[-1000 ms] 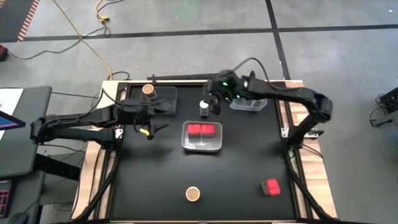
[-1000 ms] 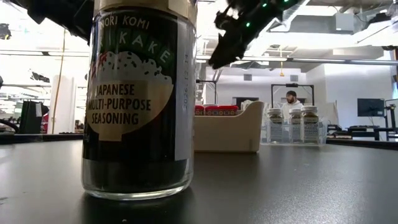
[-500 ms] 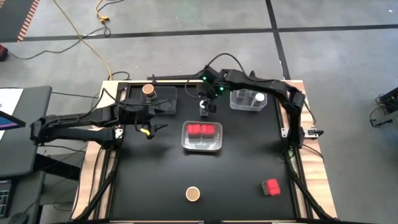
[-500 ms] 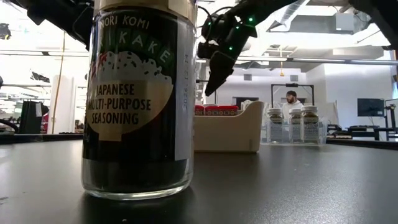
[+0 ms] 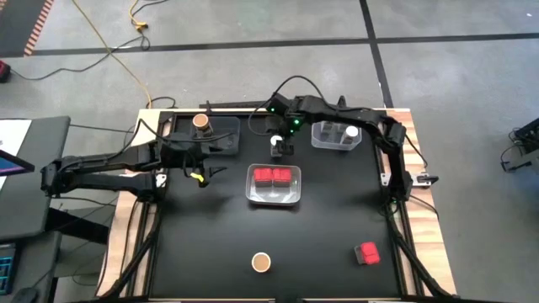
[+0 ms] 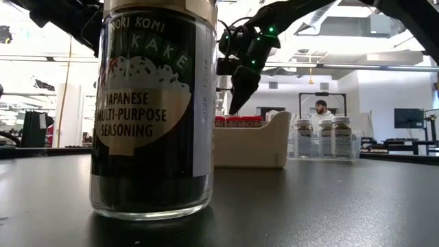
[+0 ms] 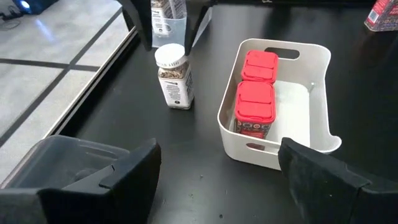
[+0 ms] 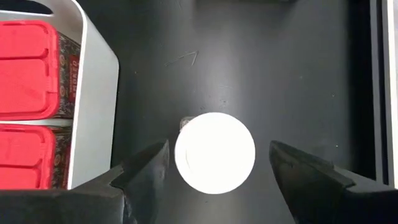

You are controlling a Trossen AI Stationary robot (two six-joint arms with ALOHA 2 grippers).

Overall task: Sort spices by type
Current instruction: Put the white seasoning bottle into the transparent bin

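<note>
While the right gripper [image 8: 211, 171] hangs directly above a white-lidded jar [image 8: 214, 152] near the far edge of the worktop [image 5: 210, 236], the step in hand looks like picking up that jar to put it with its kind. Its fingers stand apart on either side of the round white lid, holding nothing yet. The next move, as I judge it, calls for a straight descent until the pads flank the jar's body, then a squeeze, without nudging the white tray [image 5: 274, 198] just beside it, where two red containers [image 7: 255, 102] already sit. The jar stands upright between that tray and the clear tray [image 5: 335, 137] by the far right corner, which already holds other white-lidded jars.

Reaching in from the right edge, the right arm bends over the far side, wrist pointing down. The left gripper [image 7: 217, 180] waits near the far left corner, open and empty, beside a brown-topped jar [image 5: 201, 123]. Another brown-topped jar [image 5: 262, 263] and a red container [image 5: 366, 253] remain loose near the front edge.
</note>
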